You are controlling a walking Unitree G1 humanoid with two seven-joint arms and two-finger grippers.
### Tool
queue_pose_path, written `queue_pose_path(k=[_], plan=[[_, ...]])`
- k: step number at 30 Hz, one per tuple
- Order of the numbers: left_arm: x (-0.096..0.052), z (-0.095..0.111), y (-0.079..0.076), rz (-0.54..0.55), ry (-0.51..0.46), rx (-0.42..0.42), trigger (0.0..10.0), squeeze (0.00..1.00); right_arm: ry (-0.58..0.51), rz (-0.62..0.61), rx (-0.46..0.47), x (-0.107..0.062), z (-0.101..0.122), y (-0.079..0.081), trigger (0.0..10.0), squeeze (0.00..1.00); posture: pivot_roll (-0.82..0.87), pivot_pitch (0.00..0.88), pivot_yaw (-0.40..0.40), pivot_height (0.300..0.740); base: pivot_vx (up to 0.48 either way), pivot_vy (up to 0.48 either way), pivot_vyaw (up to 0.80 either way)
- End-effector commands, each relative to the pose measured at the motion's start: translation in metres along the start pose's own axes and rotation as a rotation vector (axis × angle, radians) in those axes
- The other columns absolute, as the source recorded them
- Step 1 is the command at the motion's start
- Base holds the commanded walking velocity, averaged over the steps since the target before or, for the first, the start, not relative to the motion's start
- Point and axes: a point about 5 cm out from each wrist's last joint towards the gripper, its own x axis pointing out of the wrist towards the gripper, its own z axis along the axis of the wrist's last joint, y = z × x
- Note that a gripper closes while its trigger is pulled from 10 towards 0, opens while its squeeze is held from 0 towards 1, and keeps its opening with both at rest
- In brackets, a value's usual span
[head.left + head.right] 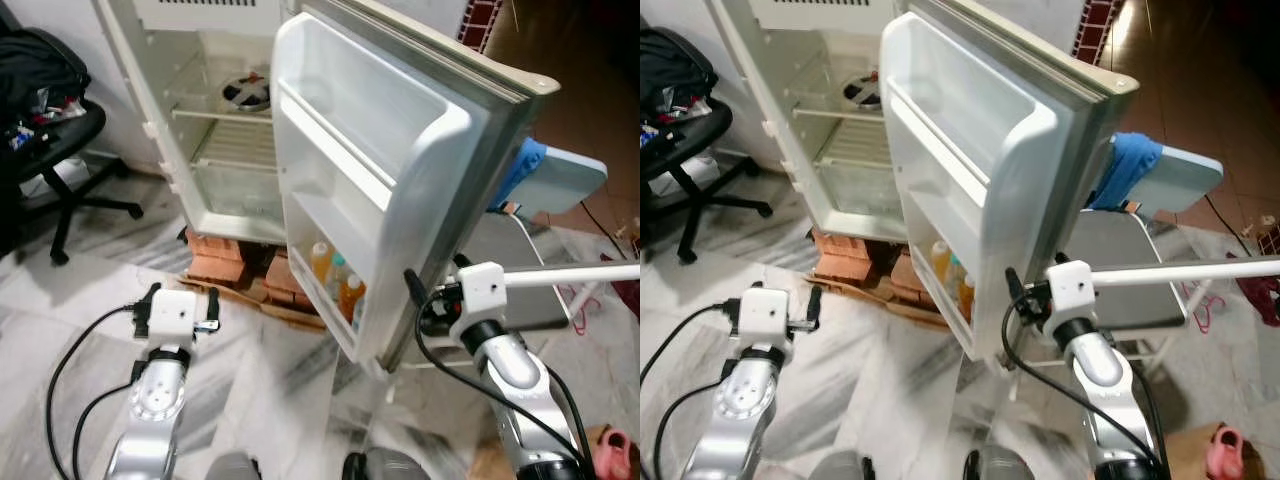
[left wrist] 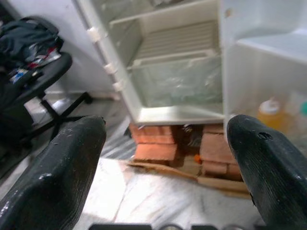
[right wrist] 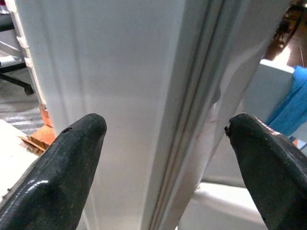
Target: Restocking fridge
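Left pincer [image 1: 212, 312] hangs low over the marble floor [image 1: 260, 370], fingers spread wide, holding nothing; it points toward the fridge [image 1: 215, 120] base, likely idle while the other arm works. Far left, an office chair [image 1: 55, 150] piled with dark clothes sits well clear of the fridge. The fridge stands open on a stack of bricks [image 1: 225, 260], probably to keep it off the floor. Its inner shelves look mostly bare, with one round dark item [image 1: 247, 92] on the upper shelf, too small to identify.

The fridge door [image 1: 400, 180] is swung out toward the robot. Its upper racks are empty; the bottom rack holds a few bottles [image 1: 335, 280], orange and yellowish, so restocking seems at an early stage.

Right pincer [image 3: 165, 139] sits at the door's outer edge, fingers wide apart with the edge between them, not clamped on it. Judged: it is placed to catch or steady the door, either opening it further or holding it open. Right of the door, a grey chair [image 1: 545, 180] with a blue cloth [image 1: 520, 170] stands close behind, which could limit the door's swing.
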Motion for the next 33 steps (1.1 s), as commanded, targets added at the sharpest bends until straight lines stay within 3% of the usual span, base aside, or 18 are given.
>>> queue_pose_path(k=[1, 8, 13, 14, 16, 17, 19, 22, 24, 26, 27, 28, 30, 33], plan=[[-0.001, 0.000, 0.007, 0.019, 0.003, 0.003, 10.0, 0.00, -0.036, 0.022, 0.003, 0.004, 0.009, 0.005, 10.0, 0.00, 0.06, 0.054, 0.025, 0.740, 0.000, 0.000, 0.00], [-0.001, 0.000, 0.007, 0.024, 0.006, -0.001, 10.0, 0.00, -0.082, 0.007, -0.006, 0.008, 0.018, 0.003, 10.0, 0.00, 0.06, 0.056, 0.022, 0.740, 0.000, 0.000, 0.00], [-0.002, -0.003, 0.008, 0.031, 0.035, 0.004, 10.0, 0.00, -0.166, -0.017, 0.003, 0.023, 0.040, 0.002, 10.0, 0.00, 0.07, 0.057, 0.027, 0.740, 0.000, 0.000, 0.00], [-0.004, -0.011, 0.009, 0.033, 0.105, -0.016, 10.0, 0.00, -0.214, -0.037, 0.015, 0.032, 0.054, 0.001, 10.0, 0.00, 0.07, 0.058, 0.028, 0.740, 0.000, 0.000, 0.00], [-0.005, -0.013, 0.009, 0.031, 0.130, -0.026, 10.0, 0.00, -0.234, -0.043, 0.022, 0.036, 0.061, 0.000, 10.0, 0.00, 0.08, 0.057, 0.028, 0.740, 0.000, 0.000, 0.00], [-0.008, -0.016, 0.008, 0.009, 0.144, -0.021, 10.0, 0.00, -0.274, -0.023, 0.064, 0.045, 0.075, 0.002, 10.0, 0.00, 0.08, 0.056, 0.026, 0.740, 0.000, 0.000, 0.00], [-0.008, -0.016, 0.008, 0.009, 0.144, -0.021, 10.0, 0.00, -0.274, -0.023, 0.064, 0.045, 0.075, 0.002, 10.0, 0.00, 0.08, 0.056, 0.026, 0.740, 0.000, 0.000, 0.00], [-0.015, -0.018, 0.010, 0.010, 0.150, -0.014, 10.0, 0.00, -0.329, 0.107, 0.166, 0.050, 0.094, 0.012, 10.0, 0.00, 0.09, 0.057, 0.026, 0.740, 0.000, 0.000, 0.00], [-0.021, -0.021, 0.016, 0.042, 0.153, -0.009, 10.0, 0.00, -0.348, 0.255, 0.272, 0.048, 0.106, 0.023, 10.0, 0.00, 0.09, 0.057, 0.023, 0.740, 0.000, 0.000, 0.00], [-0.021, -0.021, 0.016, 0.042, 0.153, -0.009, 10.0, 0.00, -0.348, 0.255, 0.272, 0.048, 0.106, 0.023, 10.0, 0.00, 0.09, 0.057, 0.023, 0.740, 0.000, 0.000, 0.00], [-0.032, -0.028, 0.025, 0.082, 0.175, -0.006, 10.0, 0.00, -0.370, 0.605, 0.461, 0.026, 0.123, 0.044, 10.0, 0.00, 0.11, 0.057, 0.016, 0.740, 0.000, 0.000, 0.00], [-0.032, -0.028, 0.025, 0.082, 0.175, -0.006, 10.0, 0.00, -0.370, 0.605, 0.461, 0.026, 0.123, 0.044, 10.0, 0.00, 0.11, 0.057, 0.016, 0.740, 0.000, 0.000, 0.00], [-0.038, -0.029, 0.029, 0.096, 0.185, -0.009, 10.0, 0.00, -0.342, 0.855, 0.561, 0.004, 0.126, 0.055, 10.0, 0.00, 0.12, 0.056, 0.008, 0.740, 0.000, 0.000, 0.00], [-0.043, -0.029, 0.030, 0.100, 0.191, -0.013, 10.0, 0.00, -0.268, 0.857, 0.549, 0.005, 0.108, 0.051, 10.0, 0.00, 0.13, 0.056, 0.003, 0.740, 0.000, 0.000, 0.00]])
